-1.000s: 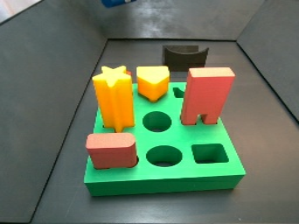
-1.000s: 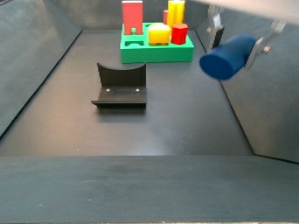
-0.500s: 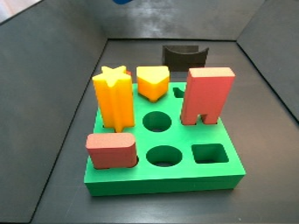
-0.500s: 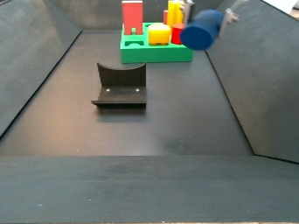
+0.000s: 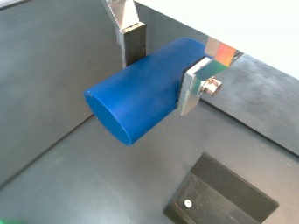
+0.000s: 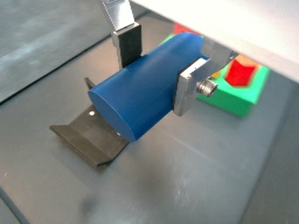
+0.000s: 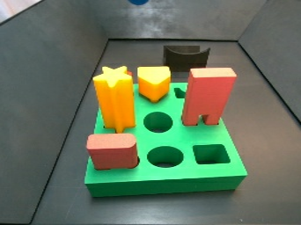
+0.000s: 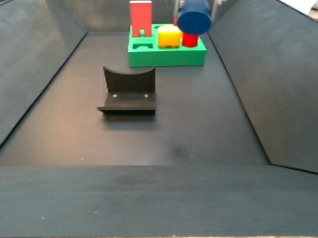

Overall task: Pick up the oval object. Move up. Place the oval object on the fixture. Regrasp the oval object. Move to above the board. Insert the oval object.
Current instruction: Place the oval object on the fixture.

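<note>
My gripper [image 5: 163, 63] is shut on the oval object [image 5: 138, 98], a dark blue rounded peg lying crosswise between the silver fingers [image 5: 195, 77]. Both wrist views show this grip [image 6: 160, 66]. In a side view the oval object [image 8: 195, 20] hangs in the air by the right side of the green board [image 8: 168, 56]. In a side view only a sliver of the peg [image 7: 139, 3] shows at the top edge, beyond the board [image 7: 165, 176]. The black fixture [image 8: 128, 91] stands empty on the floor, also seen behind the board [image 7: 186, 55] and below the gripper [image 6: 93, 140].
The board carries an orange star [image 7: 114, 97], a yellow piece [image 7: 154, 82], a tall red block [image 7: 210, 95] and a salmon-red rounded block [image 7: 113, 149]. Round and square holes [image 7: 212, 156] are open at its front. Dark walls slope up round the floor [image 8: 174, 139].
The gripper has carried the blue peg a little further on towards the right rear of the green board. The peg stays held. The board pieces and fixture have not moved.
</note>
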